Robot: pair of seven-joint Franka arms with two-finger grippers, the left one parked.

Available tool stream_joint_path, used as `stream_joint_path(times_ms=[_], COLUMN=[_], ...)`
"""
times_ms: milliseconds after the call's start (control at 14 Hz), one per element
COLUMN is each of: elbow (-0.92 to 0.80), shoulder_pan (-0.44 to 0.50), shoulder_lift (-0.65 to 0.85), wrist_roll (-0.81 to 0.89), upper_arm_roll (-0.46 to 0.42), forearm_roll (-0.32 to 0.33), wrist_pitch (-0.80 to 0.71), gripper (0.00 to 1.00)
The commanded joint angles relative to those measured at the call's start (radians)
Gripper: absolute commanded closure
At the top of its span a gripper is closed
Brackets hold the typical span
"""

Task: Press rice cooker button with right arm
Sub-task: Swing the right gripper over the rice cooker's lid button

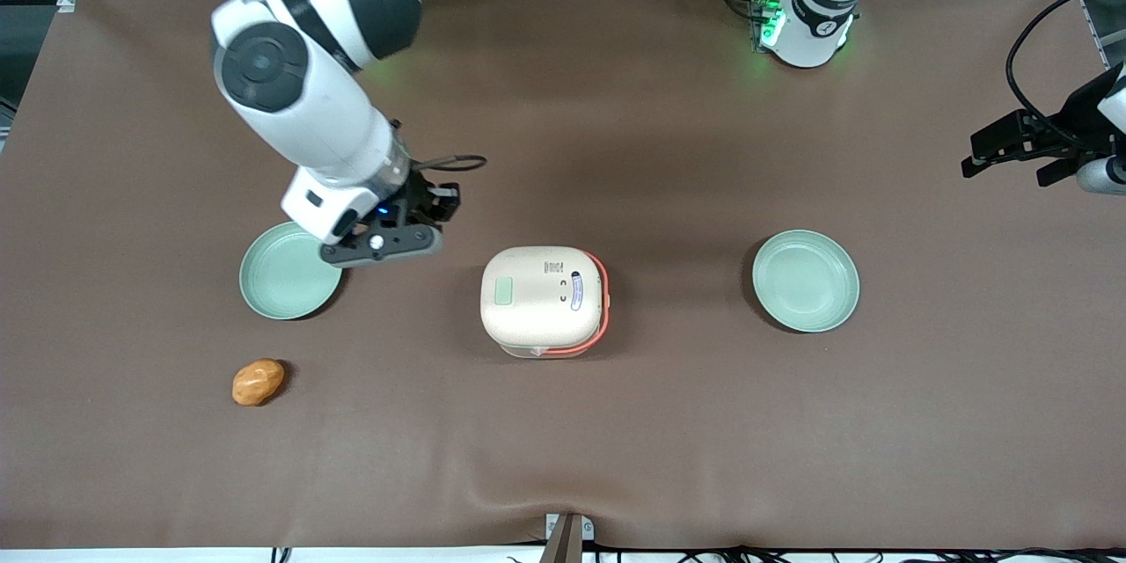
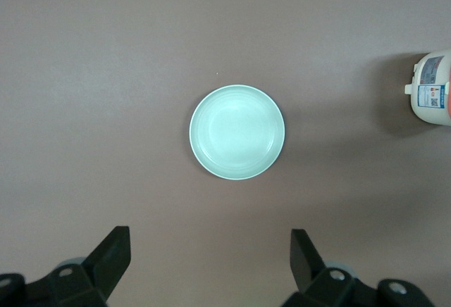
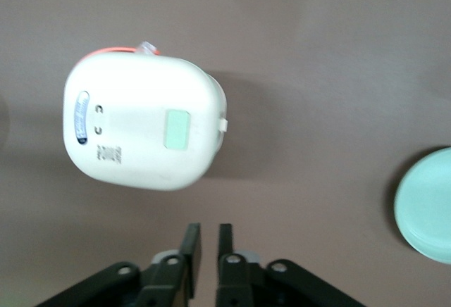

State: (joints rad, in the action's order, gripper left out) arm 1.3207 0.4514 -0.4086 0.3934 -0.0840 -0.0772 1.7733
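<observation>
my gripper [image 3: 205, 254]: fingers nearly together, holding nothing, high above the table between the green plate and the rice cooker | rice cooker [image 1: 541, 301]: lid down, mid-table between both plates, well apart from me | second plate [image 1: 806, 281]: bare

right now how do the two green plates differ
The plate toward the working arm's end is partly covered in the front view by the right arm's pincer, fingers nearly shut. The plate toward the parked arm's end shows whole, nothing over it. Both are round, pale green, empty, and flank the rice cooker.
</observation>
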Motion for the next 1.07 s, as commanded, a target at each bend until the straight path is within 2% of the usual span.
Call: stream_joint_path(times_ms=[0, 143, 643, 1000], elbow=[-0.021, -0.021, -0.023, -0.023], shoulder_pan=[0.032, 0.038, 0.046, 0.065], shoulder_lift=[-0.051, -0.076, -0.166, -0.208], wrist_roll=[0.021, 0.021, 0.022, 0.022], upper_arm_roll=[0.012, 0.012, 0.017, 0.029], forearm_roll=[-0.013, -0.013, -0.013, -0.015], wrist_pitch=[0.055, 0.083, 0.221, 0.235], gripper=[0.94, 1.0, 1.0, 1.0])
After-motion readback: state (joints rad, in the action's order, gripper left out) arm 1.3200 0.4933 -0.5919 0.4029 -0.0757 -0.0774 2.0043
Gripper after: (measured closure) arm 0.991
